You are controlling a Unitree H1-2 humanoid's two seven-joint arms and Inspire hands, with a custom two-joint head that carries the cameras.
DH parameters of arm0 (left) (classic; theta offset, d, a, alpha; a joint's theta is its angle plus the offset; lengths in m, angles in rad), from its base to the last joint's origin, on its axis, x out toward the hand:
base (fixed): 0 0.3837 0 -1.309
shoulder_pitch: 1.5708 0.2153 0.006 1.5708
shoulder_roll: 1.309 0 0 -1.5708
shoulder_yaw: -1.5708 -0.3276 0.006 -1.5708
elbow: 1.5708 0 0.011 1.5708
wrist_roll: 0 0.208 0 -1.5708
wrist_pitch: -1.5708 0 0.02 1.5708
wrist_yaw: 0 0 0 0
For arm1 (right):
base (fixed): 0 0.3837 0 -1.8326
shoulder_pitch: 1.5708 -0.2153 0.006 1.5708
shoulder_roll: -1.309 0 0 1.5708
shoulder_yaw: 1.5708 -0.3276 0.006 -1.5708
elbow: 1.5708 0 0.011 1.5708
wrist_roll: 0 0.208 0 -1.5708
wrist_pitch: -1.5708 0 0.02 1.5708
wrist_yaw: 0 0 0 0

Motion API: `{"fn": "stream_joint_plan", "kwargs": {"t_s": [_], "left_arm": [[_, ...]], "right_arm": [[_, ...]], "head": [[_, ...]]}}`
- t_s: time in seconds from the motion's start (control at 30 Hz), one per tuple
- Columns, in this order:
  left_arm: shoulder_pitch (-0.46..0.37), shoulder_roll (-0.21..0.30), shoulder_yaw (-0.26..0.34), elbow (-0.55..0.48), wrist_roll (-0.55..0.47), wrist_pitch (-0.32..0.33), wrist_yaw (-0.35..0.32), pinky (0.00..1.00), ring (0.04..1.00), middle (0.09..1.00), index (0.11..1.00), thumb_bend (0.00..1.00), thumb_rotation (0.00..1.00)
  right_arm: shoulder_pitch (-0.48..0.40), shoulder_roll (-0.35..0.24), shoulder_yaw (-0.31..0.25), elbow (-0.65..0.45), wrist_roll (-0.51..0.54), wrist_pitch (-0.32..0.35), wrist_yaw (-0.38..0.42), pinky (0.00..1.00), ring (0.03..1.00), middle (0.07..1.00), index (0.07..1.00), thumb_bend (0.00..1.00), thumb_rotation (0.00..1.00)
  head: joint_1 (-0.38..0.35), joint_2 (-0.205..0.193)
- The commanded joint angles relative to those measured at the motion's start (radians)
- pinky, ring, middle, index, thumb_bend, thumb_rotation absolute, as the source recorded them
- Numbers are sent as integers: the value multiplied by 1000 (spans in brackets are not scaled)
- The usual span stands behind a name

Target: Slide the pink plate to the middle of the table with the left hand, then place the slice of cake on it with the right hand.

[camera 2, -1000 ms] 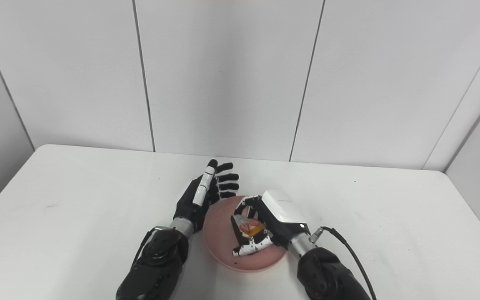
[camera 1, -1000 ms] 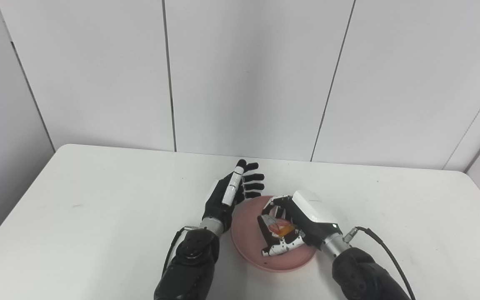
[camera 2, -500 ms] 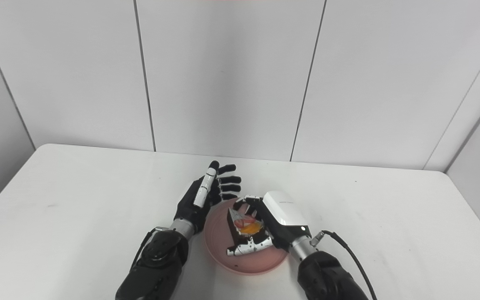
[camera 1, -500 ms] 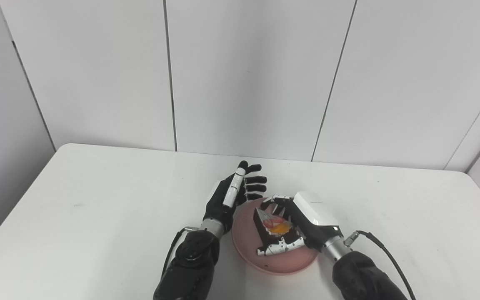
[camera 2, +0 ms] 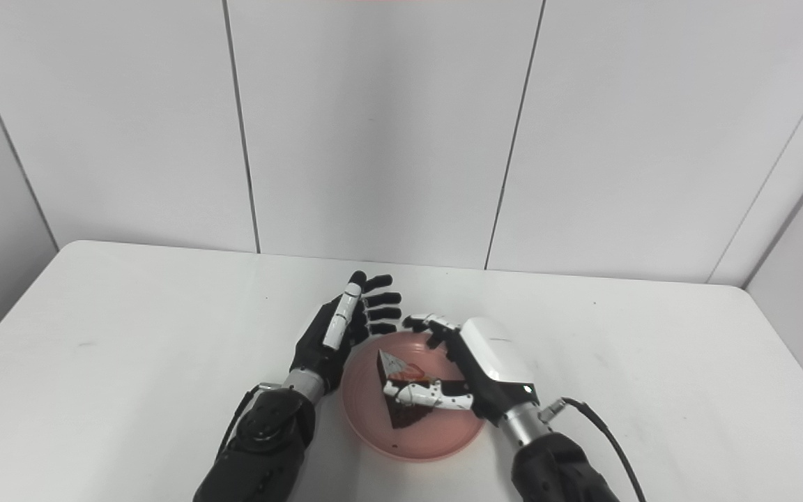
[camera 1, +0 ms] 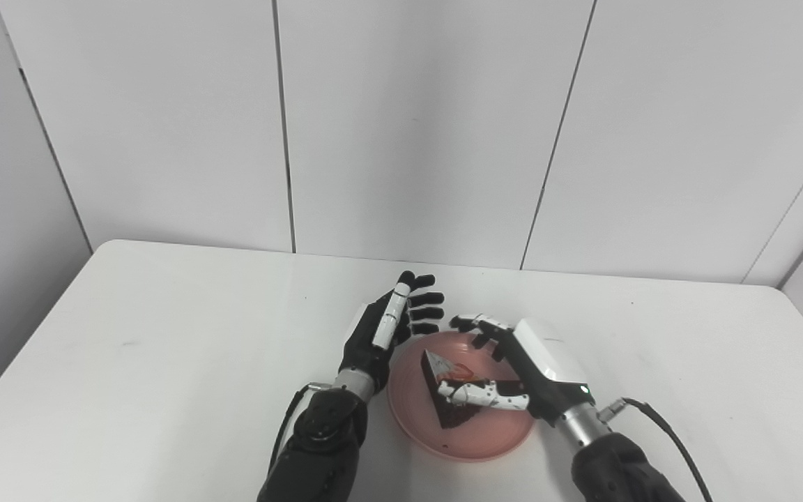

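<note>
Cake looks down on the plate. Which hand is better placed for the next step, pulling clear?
Right. The right hand is open around the cake on the plate; it only needs to back off. The left hand is open beside the plate.

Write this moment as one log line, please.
cake slice: on pink plate | right hand: open, fingers spread, thumb over slice | left hand: open beside plate

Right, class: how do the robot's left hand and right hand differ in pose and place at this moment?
The left hand stands edge-up beside the plate, fingers straight and spread; the right hand reaches over the plate, fingers curved. The left hand shows mostly black; the right hand shows a white back. The left hand is clear of the cake; the right hand's thumb lies across it. Both are open.
</note>
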Motion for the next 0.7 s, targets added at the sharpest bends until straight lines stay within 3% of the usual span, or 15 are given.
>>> {"fn": "stream_joint_plan", "kwargs": {"t_s": [0.0,0.1,0.13,0.3,0.5,0.67], "left_arm": [[51,-2,-1,21,34,6,59,650,725,744,745,625,910],[70,-9,-2,2,82,-52,135,727,791,803,797,623,894],[78,-15,3,-7,90,-75,159,797,840,844,833,622,893],[129,-19,-2,-72,152,-116,240,960,976,976,963,646,983],[174,0,-25,-120,228,-142,291,1000,1000,1000,1000,583,1000],[195,5,-21,-161,187,-114,247,1000,1000,1000,1000,573,978]], "right_arm": [[-19,21,-45,0,54,-79,-76,567,693,761,756,757,920],[-15,49,-98,48,109,-139,-144,602,713,773,773,739,987],[-14,67,-124,67,154,-159,-159,612,717,777,779,719,982],[-27,129,-232,172,382,-221,-150,685,779,820,822,702,1000],[-52,158,-316,238,626,-124,-43,750,815,838,835,747,1000],[-55,172,-336,257,683,-60,-23,797,857,865,859,768,1000]], "head": [[0,1],[-4,2],[-7,1],[-21,5],[-30,10],[-41,14]]}}
